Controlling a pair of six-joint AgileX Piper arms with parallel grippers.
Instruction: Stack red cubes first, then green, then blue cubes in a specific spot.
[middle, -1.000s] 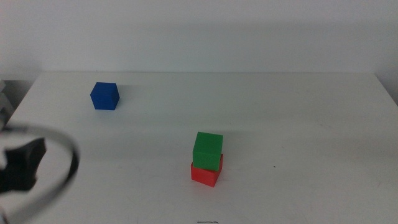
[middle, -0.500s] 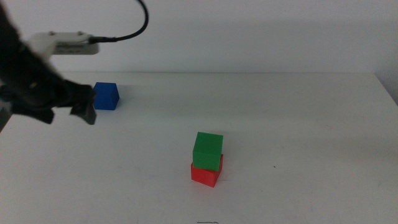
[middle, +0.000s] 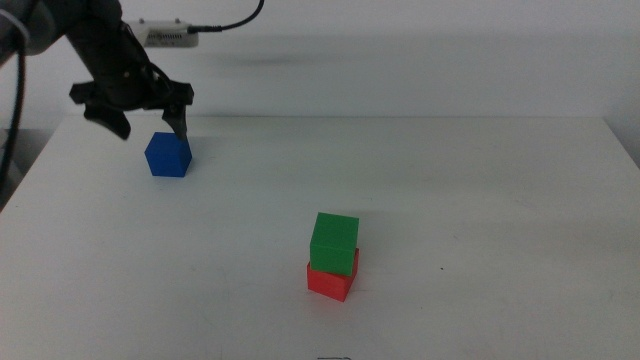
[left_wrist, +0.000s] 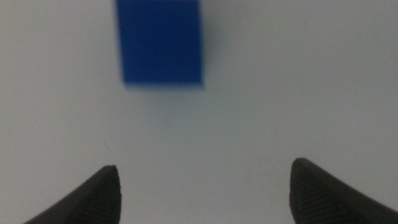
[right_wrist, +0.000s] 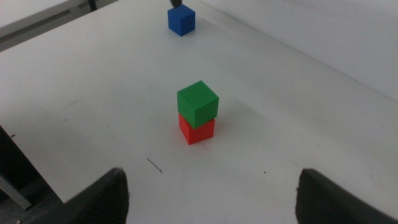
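Middle view: the left gripper (middle: 146, 122) hangs at about ten o'clock on the white table (middle: 480, 200), its arm reaching in from the upper left with the wrist pitched steeply down. Its two dark jaws are spread wide, tips pointing at the tabletop, one to either side above the blue cube (middle: 168, 155) and clear of it. The cube rests on the table just under the jaws. Near six o'clock, well apart from it, the green cube (middle: 334, 243) sits on the red cube (middle: 330, 280), turned slightly off square.

Left wrist view: the camera looks straight down. The open left gripper (left_wrist: 205, 186) shows both tips far apart with bare table between them; the blue cube (left_wrist: 160, 42) lies ahead of them, untouched and a little off their centre line.

Right wrist view: the right gripper (right_wrist: 211, 190) waits back from the work, jaws parted and empty, tilted towards the green cube (right_wrist: 198, 103) on the red cube (right_wrist: 198, 130), with the blue cube (right_wrist: 181, 20) far beyond.
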